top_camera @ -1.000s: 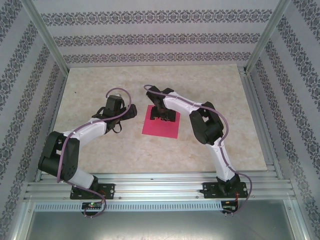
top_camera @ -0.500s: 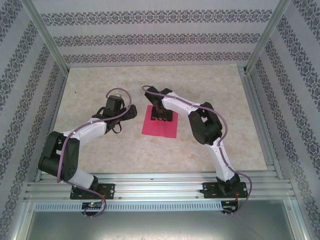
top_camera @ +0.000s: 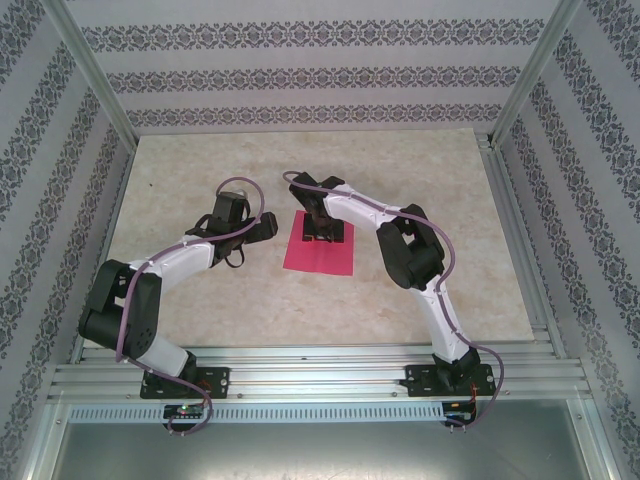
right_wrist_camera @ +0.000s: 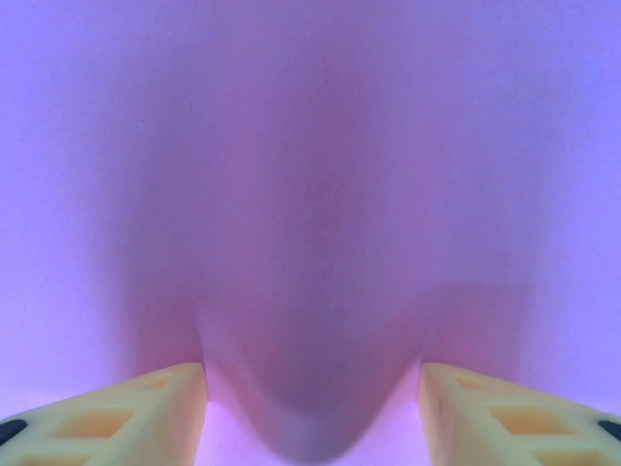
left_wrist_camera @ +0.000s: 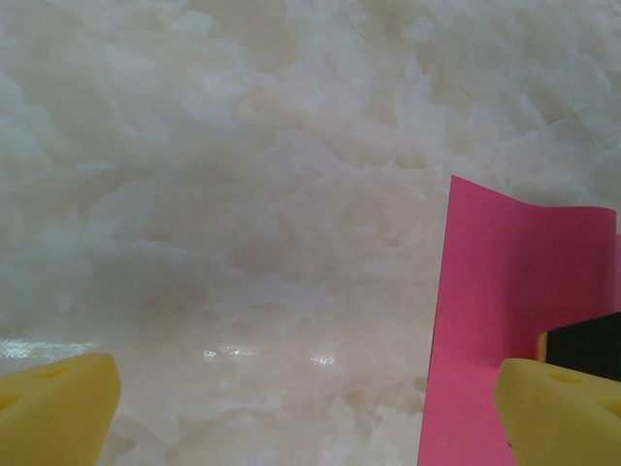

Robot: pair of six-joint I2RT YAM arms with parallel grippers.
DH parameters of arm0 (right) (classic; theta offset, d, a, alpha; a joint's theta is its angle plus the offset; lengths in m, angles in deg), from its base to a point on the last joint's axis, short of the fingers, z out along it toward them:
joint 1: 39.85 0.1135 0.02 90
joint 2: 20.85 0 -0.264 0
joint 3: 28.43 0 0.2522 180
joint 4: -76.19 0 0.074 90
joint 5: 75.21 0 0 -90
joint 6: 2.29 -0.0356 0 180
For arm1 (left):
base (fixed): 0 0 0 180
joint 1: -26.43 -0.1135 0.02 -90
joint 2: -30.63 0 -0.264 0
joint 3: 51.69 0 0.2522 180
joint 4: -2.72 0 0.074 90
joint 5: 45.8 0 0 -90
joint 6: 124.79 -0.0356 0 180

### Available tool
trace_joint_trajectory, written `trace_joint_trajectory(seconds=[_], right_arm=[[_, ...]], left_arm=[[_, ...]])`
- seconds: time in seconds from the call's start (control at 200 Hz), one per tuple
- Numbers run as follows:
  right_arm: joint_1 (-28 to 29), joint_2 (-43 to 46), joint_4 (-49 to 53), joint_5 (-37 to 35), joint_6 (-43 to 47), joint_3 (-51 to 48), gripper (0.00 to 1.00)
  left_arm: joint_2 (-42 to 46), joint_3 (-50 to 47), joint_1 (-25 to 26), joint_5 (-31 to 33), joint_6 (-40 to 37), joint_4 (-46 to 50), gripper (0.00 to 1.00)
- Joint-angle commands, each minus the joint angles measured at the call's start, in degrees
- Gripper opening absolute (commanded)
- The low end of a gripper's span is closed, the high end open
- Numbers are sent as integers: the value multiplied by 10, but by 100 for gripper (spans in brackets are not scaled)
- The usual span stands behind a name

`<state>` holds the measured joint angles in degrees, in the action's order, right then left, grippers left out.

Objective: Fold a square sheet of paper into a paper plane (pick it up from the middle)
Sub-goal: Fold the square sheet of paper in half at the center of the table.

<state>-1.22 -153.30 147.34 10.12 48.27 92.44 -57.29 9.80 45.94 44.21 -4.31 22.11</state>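
Note:
The square sheet of paper (top_camera: 322, 256) lies humped up along its middle, magenta-pink, in the middle of the table. My right gripper (top_camera: 326, 232) points down onto its far half. In the right wrist view its yellow fingertips (right_wrist_camera: 136, 413) press on the sheet (right_wrist_camera: 310, 146), which humps up between them; the right gripper (right_wrist_camera: 310, 413) is still open, with a wide gap between its jaws. My left gripper (top_camera: 262, 228) hovers just left of the sheet, wide open and holding nothing. In the left wrist view the sheet's left edge (left_wrist_camera: 514, 320) lies in front of the right fingertip of the left gripper (left_wrist_camera: 306, 417).
The marbled beige tabletop (top_camera: 200, 300) has bare room on all sides of the sheet. Aluminium frame rails (top_camera: 520, 250) and patterned walls border it. Both arm bases sit on the near rail (top_camera: 300, 375).
The right gripper's jaws have narrowed on the sheet, which now bulges between them. The left arm has barely shifted.

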Motion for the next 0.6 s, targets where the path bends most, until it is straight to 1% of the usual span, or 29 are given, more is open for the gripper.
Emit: trace_joint_trajectory(seconds=[0.0,0.1,0.14,0.275,0.33,0.46,0.505,0.594], right_arm=[[11,-13,8,20,10,11,57],[12,-10,11,14,11,13,56],[11,-5,9,12,11,12,53],[12,17,-5,15,14,8,51],[10,22,-13,26,16,5,47],[8,26,-8,28,17,7,46],[7,32,-11,36,17,4,41],[5,55,-48,58,14,-21,41]], left_arm=[[-4,14,-5,-9,-4,-10,100],[-4,16,-5,-9,-5,-8,100],[-3,17,-5,-9,-5,-6,100],[-3,17,-5,-9,-5,-5,100],[-3,18,-5,-8,-5,-4,100],[-2,19,-5,-7,-5,-2,100],[-2,19,-5,-6,-5,-2,100],[-3,20,-5,-6,-5,0,100]])
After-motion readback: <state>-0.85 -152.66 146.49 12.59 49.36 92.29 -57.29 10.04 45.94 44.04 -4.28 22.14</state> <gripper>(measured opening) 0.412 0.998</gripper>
